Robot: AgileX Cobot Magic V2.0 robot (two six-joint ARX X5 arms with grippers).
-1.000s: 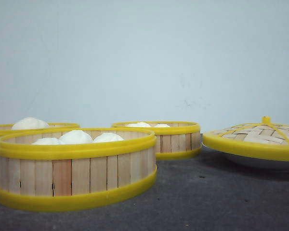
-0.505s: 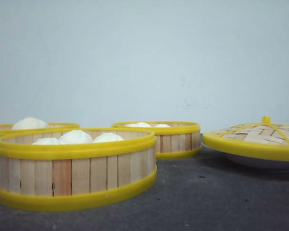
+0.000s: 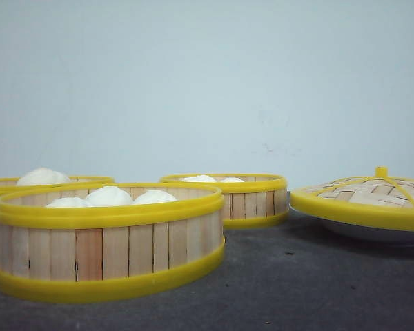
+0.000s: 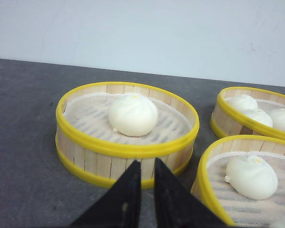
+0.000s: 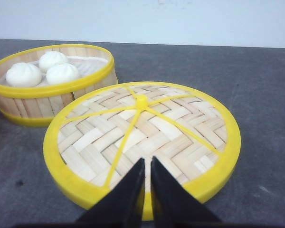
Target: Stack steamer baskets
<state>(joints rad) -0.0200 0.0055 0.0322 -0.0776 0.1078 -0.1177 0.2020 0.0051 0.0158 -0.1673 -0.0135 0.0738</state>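
Three steamer baskets with pale slat walls and yellow rims stand apart on the dark table, none on another. The front view has one near left [image 3: 107, 241] with white buns, one far left [image 3: 7, 186] and one at the middle back [image 3: 228, 200]. In the left wrist view my left gripper [image 4: 147, 164] hangs shut and empty just short of the wall of the one-bun basket [image 4: 126, 133], with two more baskets [image 4: 256, 116] [image 4: 247, 180] beside it. My right gripper [image 5: 147, 160] is shut and empty over the near rim of the woven lid [image 5: 142, 137]. Neither gripper shows in the front view.
The domed woven lid [image 3: 362, 200] with a yellow rim and knob rests on a white plate [image 3: 372, 233] at the right. A three-bun basket [image 5: 52, 80] stands close beside it. A pale wall rises behind the table.
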